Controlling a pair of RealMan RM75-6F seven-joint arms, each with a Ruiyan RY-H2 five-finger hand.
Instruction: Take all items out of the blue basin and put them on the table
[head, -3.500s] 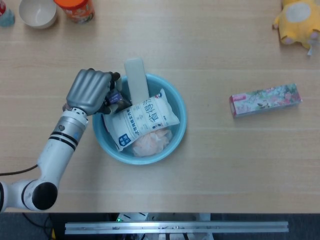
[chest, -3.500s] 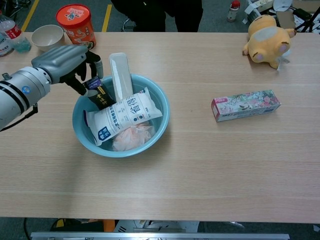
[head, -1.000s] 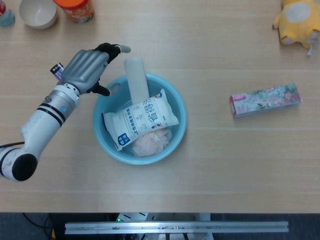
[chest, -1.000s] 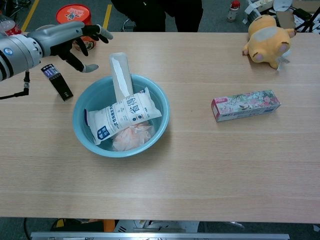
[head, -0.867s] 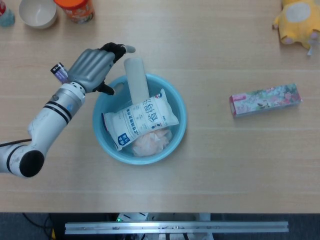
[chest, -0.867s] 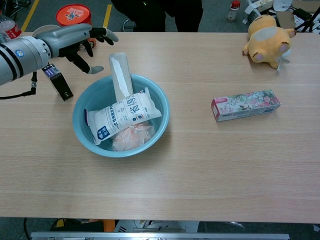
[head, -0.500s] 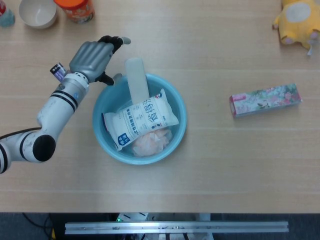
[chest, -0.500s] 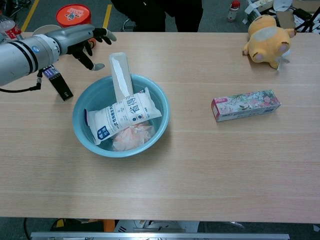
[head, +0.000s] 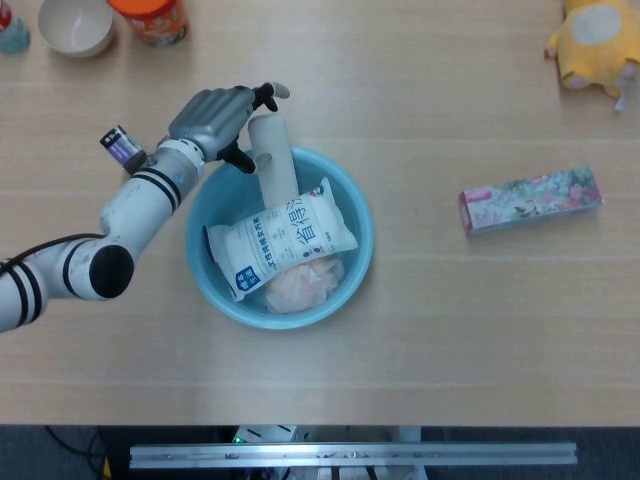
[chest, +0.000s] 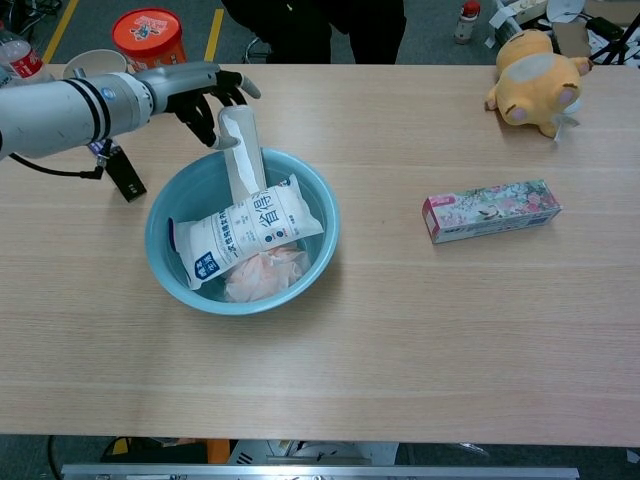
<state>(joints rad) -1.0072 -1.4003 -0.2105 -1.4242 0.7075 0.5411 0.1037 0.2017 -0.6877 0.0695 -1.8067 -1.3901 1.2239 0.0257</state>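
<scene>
The pale flat case (head: 273, 160) leans upright-ish against the far rim of the blue basin (head: 355, 262), its long axis running from deep inside the basin up and out over that rim, so its upper end sticks clear of the basin on the far side. That free end is what the coming move turns on: the left hand (head: 218, 116) sits just beside it, on the basin's far left, with its fingertips (chest: 246, 88) reaching past the top of the case and the thumb low on the near face. The fingers look spread and loosely curved around the case's end, not yet clamped on it; from the chest view contact is hard to judge, so the hand may be touching the case but does not seem to hold it. The right hand shows in neither view, so the left one is plainly the nearer. The case is a slim, rounded, off-white oblong, smooth and probably rigid, easiest to draw out along its own length. Lower in the basin a white salt-like bag (head: 281, 246) with blue print lies across the middle, resting against the foot of the case, and a pinkish crumpled packet (head: 301, 283) sits under it toward the near rim. A small dark packet (chest: 120, 170) stands on the table left of the basin.
</scene>
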